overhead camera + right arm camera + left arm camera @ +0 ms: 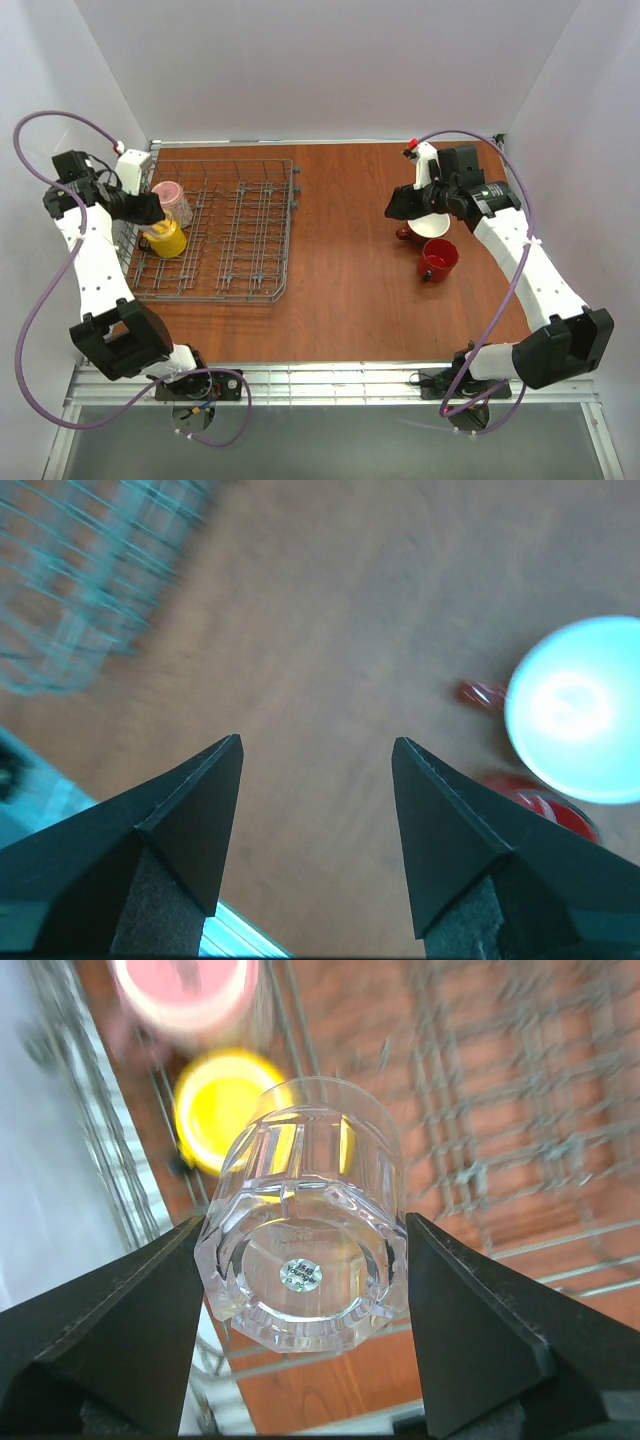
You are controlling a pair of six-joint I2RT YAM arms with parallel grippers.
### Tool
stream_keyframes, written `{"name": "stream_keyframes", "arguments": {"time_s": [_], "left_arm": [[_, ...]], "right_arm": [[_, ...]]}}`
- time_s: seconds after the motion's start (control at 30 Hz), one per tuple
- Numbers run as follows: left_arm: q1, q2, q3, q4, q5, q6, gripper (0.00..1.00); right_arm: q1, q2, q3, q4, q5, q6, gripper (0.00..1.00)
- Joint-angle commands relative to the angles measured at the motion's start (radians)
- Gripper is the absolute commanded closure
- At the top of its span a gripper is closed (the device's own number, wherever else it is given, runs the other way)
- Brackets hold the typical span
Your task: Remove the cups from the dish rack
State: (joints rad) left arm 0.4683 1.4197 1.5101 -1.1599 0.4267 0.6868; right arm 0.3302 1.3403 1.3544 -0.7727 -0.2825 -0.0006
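Observation:
The grey wire dish rack (235,235) stands at the left of the table. A pink mug (172,200) and a yellow mug (168,241) sit at its left end. My left gripper (153,209) hovers over that end, shut on the clear glass tumbler (305,1270), whose base faces the camera. The pink mug (185,990) and yellow mug (225,1105) lie beyond it. My right gripper (398,206) is open and empty above the table. The dark red mug with a white inside (430,228) and the plain red mug (438,260) stand on the table at the right.
The rack's wires (500,1110) spread to the right of the tumbler. In the right wrist view the gripper (318,750) hangs over bare wood, with the dark red mug (580,710) with a white inside to the right and the rack (80,570) at the upper left. White walls enclose the table.

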Motion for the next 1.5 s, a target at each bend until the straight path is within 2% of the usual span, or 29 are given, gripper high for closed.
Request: {"name": "stream_keyframes", "arguments": {"time_s": [0.0, 0.07, 0.1, 0.13, 0.17, 0.2, 0.23, 0.33, 0.57, 0.63, 0.73, 0.9, 1.23, 1.37, 1.47], "left_arm": [[-0.002, -0.064, 0.114, -0.058, 0.257, -0.044, 1.00], [-0.002, -0.067, 0.153, -0.067, 0.375, -0.047, 1.00], [-0.003, -0.079, 0.150, -0.048, 0.503, -0.068, 1.00], [-0.002, -0.088, 0.141, -0.028, 0.573, -0.094, 1.00], [-0.003, -0.097, 0.107, 0.006, 0.628, -0.131, 1.00], [-0.008, -0.113, 0.090, 0.084, 0.670, -0.230, 1.00], [-0.013, -0.120, 0.075, 0.126, 0.745, -0.275, 1.00], [-0.023, -0.157, 0.006, 0.282, 0.834, -0.430, 1.00], [-0.039, -0.217, -0.102, 0.512, 0.967, -0.648, 1.00], [-0.043, -0.240, -0.123, 0.557, 0.974, -0.713, 1.00], [-0.051, -0.264, -0.149, 0.601, 0.968, -0.736, 1.00], [-0.059, -0.272, -0.162, 0.611, 0.966, -0.744, 1.00], [-0.063, -0.271, -0.166, 0.614, 0.972, -0.745, 1.00], [-0.069, -0.268, -0.166, 0.612, 0.980, -0.747, 1.00], [-0.071, -0.268, -0.175, 0.615, 0.978, -0.748, 1.00]], "right_arm": [[0.009, -0.065, 0.039, 0.157, -0.205, 0.094, 0.44], [0.024, -0.087, -0.006, 0.278, -0.320, 0.180, 0.44], [0.036, -0.105, -0.033, 0.429, -0.351, 0.285, 0.44], [0.052, -0.110, -0.091, 0.525, -0.368, 0.334, 0.44], [0.100, -0.112, -0.112, 0.602, -0.379, 0.376, 0.44], [0.127, -0.098, -0.124, 0.727, -0.373, 0.440, 0.44], [0.153, -0.084, -0.118, 0.762, -0.362, 0.459, 0.43], [0.246, 0.000, -0.071, 0.896, -0.337, 0.528, 0.40], [0.386, 0.261, 0.047, 1.237, -0.392, 0.755, 0.37], [0.408, 0.324, 0.064, 1.372, -0.406, 0.848, 0.38], [0.426, 0.394, 0.098, 1.489, -0.405, 0.925, 0.41], [0.480, 0.473, 0.189, 1.527, -0.402, 0.972, 0.43], [0.506, 0.559, 0.216, 1.676, -0.416, 1.091, 0.45], [0.513, 0.585, 0.247, 1.678, -0.408, 1.105, 0.60], [0.517, 0.606, 0.262, 1.705, -0.414, 1.137, 0.88]]}}
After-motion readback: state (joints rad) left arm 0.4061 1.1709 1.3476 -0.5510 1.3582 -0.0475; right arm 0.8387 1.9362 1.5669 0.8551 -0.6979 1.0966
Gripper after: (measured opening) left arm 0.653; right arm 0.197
